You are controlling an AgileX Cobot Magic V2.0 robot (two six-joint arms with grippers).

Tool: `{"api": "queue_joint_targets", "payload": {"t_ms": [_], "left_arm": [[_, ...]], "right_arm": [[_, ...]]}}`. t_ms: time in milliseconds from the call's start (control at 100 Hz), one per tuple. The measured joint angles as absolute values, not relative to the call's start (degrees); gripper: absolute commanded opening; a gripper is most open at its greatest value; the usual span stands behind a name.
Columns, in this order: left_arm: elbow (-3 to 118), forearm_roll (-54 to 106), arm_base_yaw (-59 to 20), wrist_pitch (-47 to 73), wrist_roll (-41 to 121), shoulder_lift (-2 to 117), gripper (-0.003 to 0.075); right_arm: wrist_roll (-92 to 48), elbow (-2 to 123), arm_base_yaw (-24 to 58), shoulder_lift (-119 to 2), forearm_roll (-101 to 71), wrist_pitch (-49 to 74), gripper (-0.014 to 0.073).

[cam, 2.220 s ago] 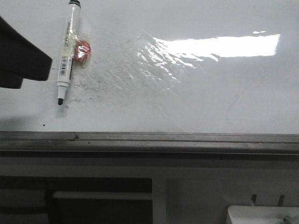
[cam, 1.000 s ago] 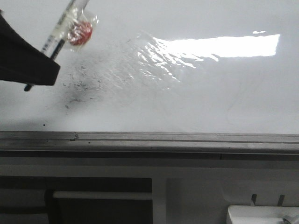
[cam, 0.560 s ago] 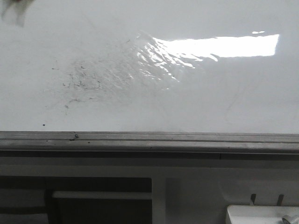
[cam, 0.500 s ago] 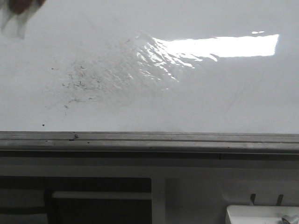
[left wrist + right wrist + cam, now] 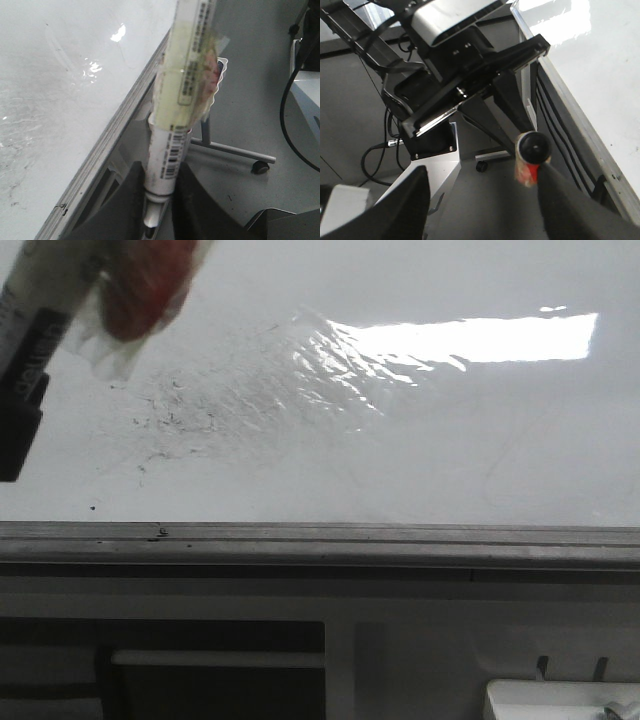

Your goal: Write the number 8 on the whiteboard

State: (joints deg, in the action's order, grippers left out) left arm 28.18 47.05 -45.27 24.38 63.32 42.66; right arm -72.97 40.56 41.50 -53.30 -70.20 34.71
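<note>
The whiteboard (image 5: 450, 440) is glossy white with glare, wrinkled film and faint grey specks (image 5: 165, 420); no black figure eight shows on it. Its grey edge rail (image 5: 320, 540) runs across the front view. My left gripper (image 5: 161, 172) is shut on the white marker (image 5: 175, 130), near its tip end. The marker carries yellowish tape and a red scrap (image 5: 150, 285). In the front view the marker (image 5: 40, 320) is blurred at the top left, above the board. My right gripper (image 5: 482, 175) is open and empty; the marker's black end (image 5: 534, 146) shows beside one finger.
A white object (image 5: 560, 700) sits below the board's edge at the lower right. The robot's black and silver base (image 5: 465, 60) with cables stands on the grey floor beside the board. A stand leg with a caster (image 5: 257, 167) lies under the board's edge.
The marker was tip-down on the board, then lifted out of the front view at the top left. It is now back in view there, large and blurred.
</note>
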Motion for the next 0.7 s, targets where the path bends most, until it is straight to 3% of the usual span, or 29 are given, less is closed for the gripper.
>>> {"api": "queue_joint_targets", "payload": {"t_ms": [180,400,470,620,700], "left_arm": [[27.9,46.7,-45.3,24.4,63.5,42.9,-0.0020],[27.8,46.8,-45.3,24.5,63.6,42.9,-0.0020],[27.8,46.8,-45.3,24.5,63.6,42.9,-0.0020],[27.8,46.8,-45.3,25.0,63.7,43.0,-0.0020],[27.8,46.8,-45.3,25.4,63.7,43.0,0.0012]], "right_arm": [[-73.1,40.9,50.9,-58.9,-71.3,20.4,0.0406],[-73.1,42.5,56.1,-62.4,-72.7,12.9,0.0397],[-73.1,42.6,56.2,-63.1,-72.9,12.0,0.0309],[-73.1,42.6,56.2,-64.0,-73.1,11.0,-0.0064],[-73.2,42.6,56.2,-64.0,-73.1,10.4,-0.0061]]}}
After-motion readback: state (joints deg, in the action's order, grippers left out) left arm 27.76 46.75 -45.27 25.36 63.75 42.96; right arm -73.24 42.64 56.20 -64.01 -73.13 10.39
